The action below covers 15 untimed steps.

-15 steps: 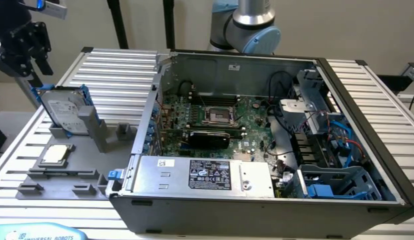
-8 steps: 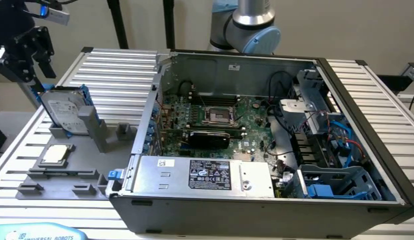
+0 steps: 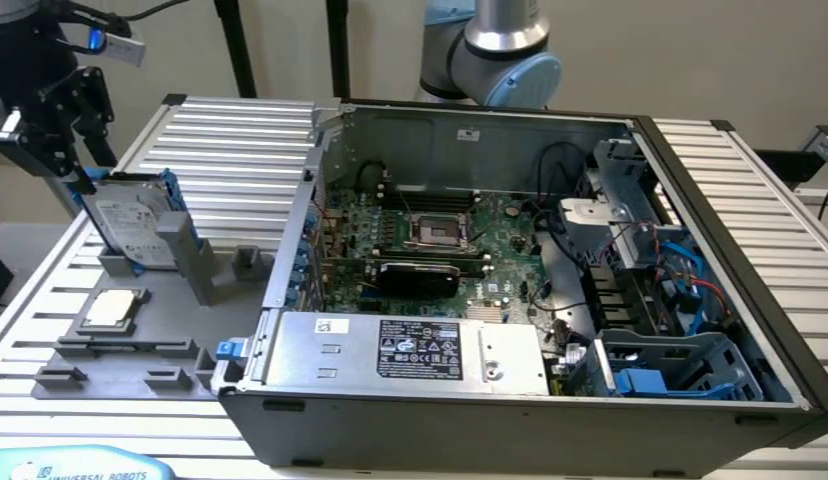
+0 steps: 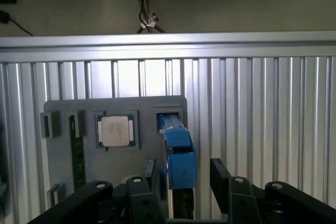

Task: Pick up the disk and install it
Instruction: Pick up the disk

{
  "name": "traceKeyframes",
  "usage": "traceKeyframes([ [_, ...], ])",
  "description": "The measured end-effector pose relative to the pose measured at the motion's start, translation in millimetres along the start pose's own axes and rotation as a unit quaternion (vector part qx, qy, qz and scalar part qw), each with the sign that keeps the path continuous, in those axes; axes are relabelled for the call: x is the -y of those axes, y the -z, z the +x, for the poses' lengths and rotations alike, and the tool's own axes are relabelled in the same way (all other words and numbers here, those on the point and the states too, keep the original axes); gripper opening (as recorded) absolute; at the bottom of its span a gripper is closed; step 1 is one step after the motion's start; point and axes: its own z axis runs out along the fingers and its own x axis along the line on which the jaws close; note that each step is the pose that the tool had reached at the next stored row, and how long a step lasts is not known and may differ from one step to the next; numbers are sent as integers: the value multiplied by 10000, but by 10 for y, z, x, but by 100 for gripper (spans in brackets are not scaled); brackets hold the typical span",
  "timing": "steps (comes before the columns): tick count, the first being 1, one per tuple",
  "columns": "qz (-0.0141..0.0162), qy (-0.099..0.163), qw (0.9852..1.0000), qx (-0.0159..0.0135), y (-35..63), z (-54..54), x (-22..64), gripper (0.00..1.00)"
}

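The black two-finger gripper [image 4: 184,177] hangs with jaws spread astride the upright silver-grey rectangular disk [image 3: 121,225] in its blue plastic carrier [image 4: 181,161], seemingly touching neither face.

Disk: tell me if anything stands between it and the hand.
Nothing visible does. In the wrist view the open hand flanks the blue edge of the disk, one finger on each side, with no other thing between a finger and the disk. The disk stands upright in its grey holder.
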Motion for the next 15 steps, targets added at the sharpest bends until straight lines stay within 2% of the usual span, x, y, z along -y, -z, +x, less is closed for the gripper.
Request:
traceKeyframes([
  [7, 11, 6, 10000, 0, -127, 2, 0, 54],
  [15, 83, 59, 9999, 3, -263, 6, -45, 54],
])
